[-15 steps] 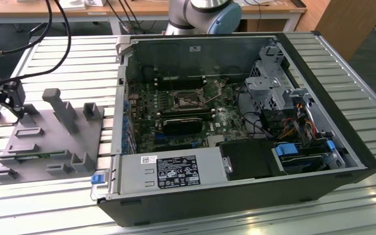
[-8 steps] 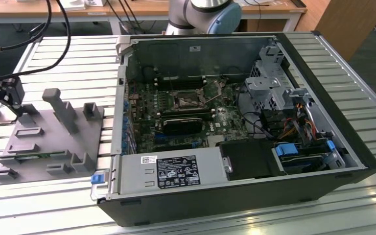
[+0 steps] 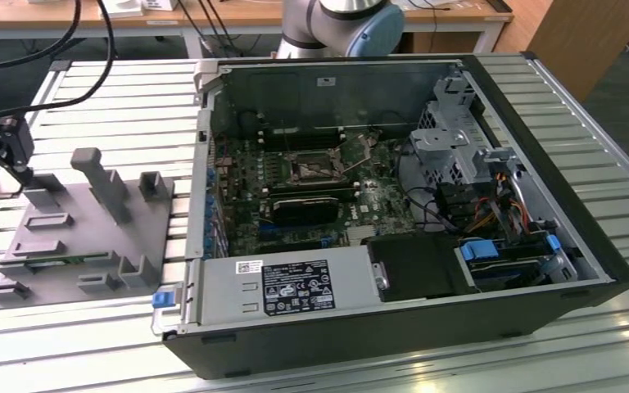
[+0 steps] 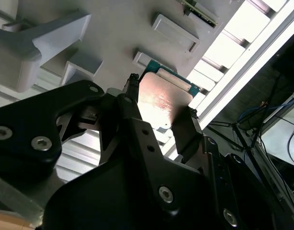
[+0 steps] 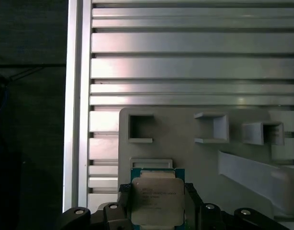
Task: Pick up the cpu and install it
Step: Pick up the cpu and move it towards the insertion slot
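The cpu [image 5: 156, 203] is a small square chip with a silvery top and green border. It sits between my gripper's [image 5: 156, 191] two dark fingers [image 5: 124, 195], which press on its opposite edges. In the second wrist view the cpu [image 4: 162, 96] is held the same way by the gripper [image 4: 159, 105], just over the grey tray [image 4: 123, 28]. In the exterior view my gripper [image 3: 20, 173] is low at the far left corner of the tray [image 3: 85, 225]. The dark motherboard socket [image 3: 314, 168] lies inside the open computer case [image 3: 402, 205], well to the exterior view's right.
The tray [image 5: 185, 158] carries raised grey blocks and posts [image 3: 101, 184] and several rectangular pockets. It rests on a slatted metal table [image 5: 185, 67], whose edge rail [image 5: 73, 96] runs close to the gripper. The case walls, drive cage and cables [image 3: 490, 205] surround the motherboard.
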Robot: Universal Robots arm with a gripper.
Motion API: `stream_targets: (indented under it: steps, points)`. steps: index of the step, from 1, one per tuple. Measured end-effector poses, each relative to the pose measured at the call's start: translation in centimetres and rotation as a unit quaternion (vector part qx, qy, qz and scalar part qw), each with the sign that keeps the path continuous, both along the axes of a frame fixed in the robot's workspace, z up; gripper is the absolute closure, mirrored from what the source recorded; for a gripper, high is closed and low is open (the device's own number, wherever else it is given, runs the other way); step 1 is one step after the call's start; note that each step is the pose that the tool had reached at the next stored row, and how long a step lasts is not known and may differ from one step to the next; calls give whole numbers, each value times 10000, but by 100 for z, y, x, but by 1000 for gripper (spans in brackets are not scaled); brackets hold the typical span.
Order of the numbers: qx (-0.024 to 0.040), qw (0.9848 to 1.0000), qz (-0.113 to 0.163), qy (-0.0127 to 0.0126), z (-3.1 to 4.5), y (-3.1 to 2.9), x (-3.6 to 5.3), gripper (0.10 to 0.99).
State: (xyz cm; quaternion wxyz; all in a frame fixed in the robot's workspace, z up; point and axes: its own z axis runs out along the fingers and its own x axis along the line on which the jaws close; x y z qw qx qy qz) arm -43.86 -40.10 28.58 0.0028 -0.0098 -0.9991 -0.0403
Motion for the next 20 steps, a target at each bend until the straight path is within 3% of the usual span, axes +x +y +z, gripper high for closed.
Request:
stream_targets:
  steps: [20]
  points:
    - [-6, 10000, -4, 0, 390, 62, 0, 557]
